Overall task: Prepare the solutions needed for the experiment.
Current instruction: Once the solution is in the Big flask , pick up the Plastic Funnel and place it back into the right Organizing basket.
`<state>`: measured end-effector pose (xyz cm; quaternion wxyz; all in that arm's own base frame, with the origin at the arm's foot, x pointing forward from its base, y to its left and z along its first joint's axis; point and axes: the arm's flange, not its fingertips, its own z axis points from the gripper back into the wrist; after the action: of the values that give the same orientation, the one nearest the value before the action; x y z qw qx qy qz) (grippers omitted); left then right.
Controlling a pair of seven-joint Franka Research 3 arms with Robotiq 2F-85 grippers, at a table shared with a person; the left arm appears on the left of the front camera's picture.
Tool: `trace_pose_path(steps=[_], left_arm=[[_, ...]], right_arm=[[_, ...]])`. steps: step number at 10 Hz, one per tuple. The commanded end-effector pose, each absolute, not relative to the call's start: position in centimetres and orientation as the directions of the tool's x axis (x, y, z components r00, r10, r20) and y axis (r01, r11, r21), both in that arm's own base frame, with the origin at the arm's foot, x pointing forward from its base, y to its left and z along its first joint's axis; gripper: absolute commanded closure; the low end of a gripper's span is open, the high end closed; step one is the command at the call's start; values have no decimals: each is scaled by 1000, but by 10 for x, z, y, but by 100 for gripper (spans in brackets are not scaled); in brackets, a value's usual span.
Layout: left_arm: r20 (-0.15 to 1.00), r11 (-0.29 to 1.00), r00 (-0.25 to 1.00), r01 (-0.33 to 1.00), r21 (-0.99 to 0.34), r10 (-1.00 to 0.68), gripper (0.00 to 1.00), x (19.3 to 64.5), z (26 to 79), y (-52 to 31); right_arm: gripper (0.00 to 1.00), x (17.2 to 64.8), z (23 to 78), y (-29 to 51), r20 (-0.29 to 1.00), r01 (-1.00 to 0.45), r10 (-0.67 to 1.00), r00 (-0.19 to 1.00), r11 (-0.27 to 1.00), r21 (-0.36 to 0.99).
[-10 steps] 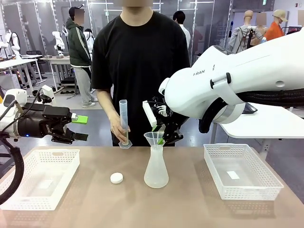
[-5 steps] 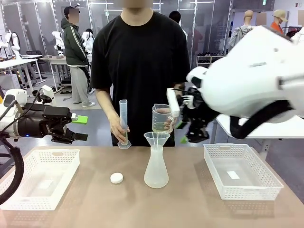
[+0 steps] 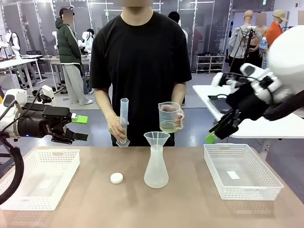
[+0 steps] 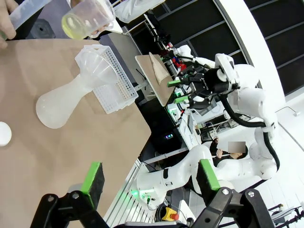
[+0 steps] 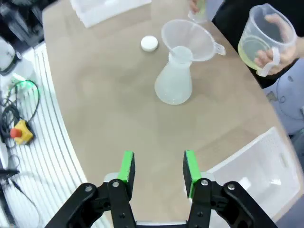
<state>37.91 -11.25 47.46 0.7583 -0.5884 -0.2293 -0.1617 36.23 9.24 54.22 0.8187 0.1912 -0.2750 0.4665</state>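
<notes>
While the person across the worktop [image 3: 190,204] holds a clear measuring jug [image 3: 169,114] in one hand [image 3: 180,119], raised just above and slightly right of the funnel [image 3: 156,137], the solution [image 3: 169,126] sits as a shallow pale yellow-green layer in the bottom of that jug. The funnel stands in the neck of a frosted conical flask [image 3: 156,173] at the middle of the worktop; whether any liquid lies inside the flask I cannot tell. The person's other hand [image 3: 116,129] grips a tall graduated cylinder [image 3: 124,116] upright at the far edge, left of the flask. A small white cap [image 3: 116,178] lies on the worktop near the flask, on its left.

The left claw [image 3: 80,128] hangs over the far side of the left white basket [image 3: 52,153], fingers spread with nothing between them. The right claw [image 3: 212,137] is up in the air beyond the right white basket [image 3: 237,147], well apart from the flask; the right wrist view shows its green pads [image 5: 127,167] parted and empty, looking down on flask, funnel and cap.
</notes>
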Motion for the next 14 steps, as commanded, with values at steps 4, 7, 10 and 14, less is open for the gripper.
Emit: trace_pose_path(steps=[4, 7, 10, 14], left_arm=[[527, 233, 849, 504, -831, 44, 0, 380, 477, -115], [527, 233, 849, 504, -831, 44, 0, 380, 477, -115], [527, 233, 849, 504, -831, 44, 0, 380, 477, -115], [527, 233, 849, 504, -831, 44, 0, 380, 477, -115]], right_arm=[[47, 353, 483, 50, 666, -584, -5, 746, 476, 657], [47, 353, 447, 51, 539, -477, -82, 838, 368, 798], [47, 356, 430, 53, 494, -452, -64, 867, 318, 834], [47, 355, 418, 48, 478, -458, -48, 877, 217, 862]])
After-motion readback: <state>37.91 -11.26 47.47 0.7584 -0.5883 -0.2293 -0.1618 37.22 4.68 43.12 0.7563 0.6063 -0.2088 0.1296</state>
